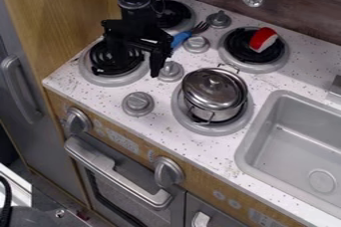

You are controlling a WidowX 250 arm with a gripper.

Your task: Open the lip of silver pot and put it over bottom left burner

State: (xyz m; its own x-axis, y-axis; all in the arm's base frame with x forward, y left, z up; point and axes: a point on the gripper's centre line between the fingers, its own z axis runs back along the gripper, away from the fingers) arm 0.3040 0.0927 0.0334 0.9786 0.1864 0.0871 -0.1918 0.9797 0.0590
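Closest, the oven handle (pixel 116 173) runs across the front of the toy stove, and the sink (pixel 245 146) is let into the bench (pixel 303 74) at the right. Just left of the sink stands the silver pot (pixel 218 113), upright on the bottom right burner (pixel 212 129), its lid (pixel 200 89) seated on the rim. A small knob (pixel 212 80) rises from the middle of the lid, and the pot's two wire handles lie on a line from the near side to the far side.

Farther back and to the left, the gripper (pixel 138 65) hangs wide, its fingers apart with nothing between them, above the bottom left burner (pixel 110 80). So the pot lies to its right and nearer the front edge. The fingers are spread roughly left to right, across the line of the handles, which should suit a grip on the knob with little turning. The next move calls for a shift right and forward, then down; coming in off-centre could skid the lid or push the pot.

Beyond, a blue-handled fork (pixel 182 37) lies near the gripper, and a red-and-white piece (pixel 262 39) rests on the back right burner (pixel 241 60).
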